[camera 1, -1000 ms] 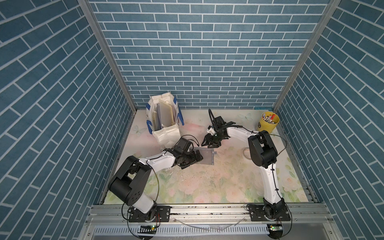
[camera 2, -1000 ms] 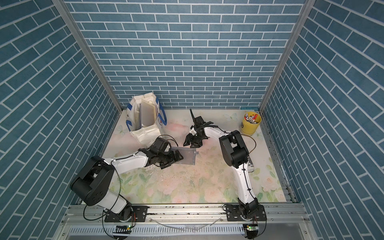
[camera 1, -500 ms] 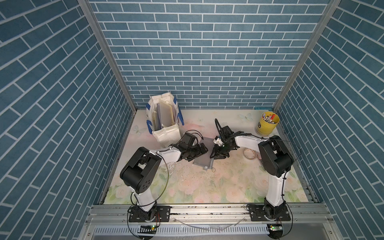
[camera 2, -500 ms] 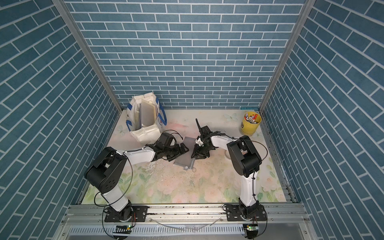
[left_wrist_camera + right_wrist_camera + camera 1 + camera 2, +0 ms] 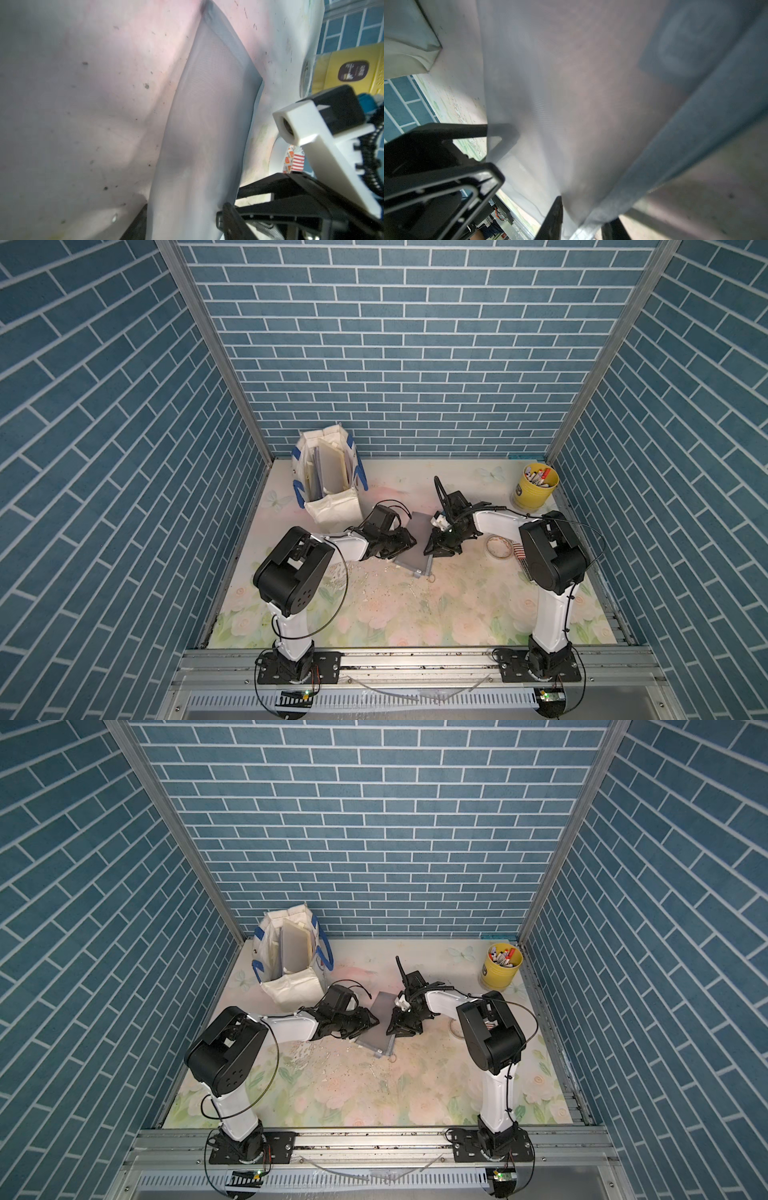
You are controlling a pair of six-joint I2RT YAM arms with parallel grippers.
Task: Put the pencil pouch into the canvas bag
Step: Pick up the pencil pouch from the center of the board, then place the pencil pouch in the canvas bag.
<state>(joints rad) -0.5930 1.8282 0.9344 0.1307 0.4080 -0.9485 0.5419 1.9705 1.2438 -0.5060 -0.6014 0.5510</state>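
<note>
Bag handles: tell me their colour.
Blue handles, on the off-white bag; clearest in a top view.

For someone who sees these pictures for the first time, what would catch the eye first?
The left claw and the right claw flank a grey mesh pencil pouch in the middle of the table. The off-white canvas bag stands open at the far left, and a yellow pen bucket sits in the far right corner.

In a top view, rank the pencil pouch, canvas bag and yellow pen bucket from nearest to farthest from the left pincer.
From the left pincer:
1. The pencil pouch, right at its tips, mid-scene.
2. The canvas bag, just beyond it, back left.
3. The yellow pen bucket, far off in the back right corner.
</note>
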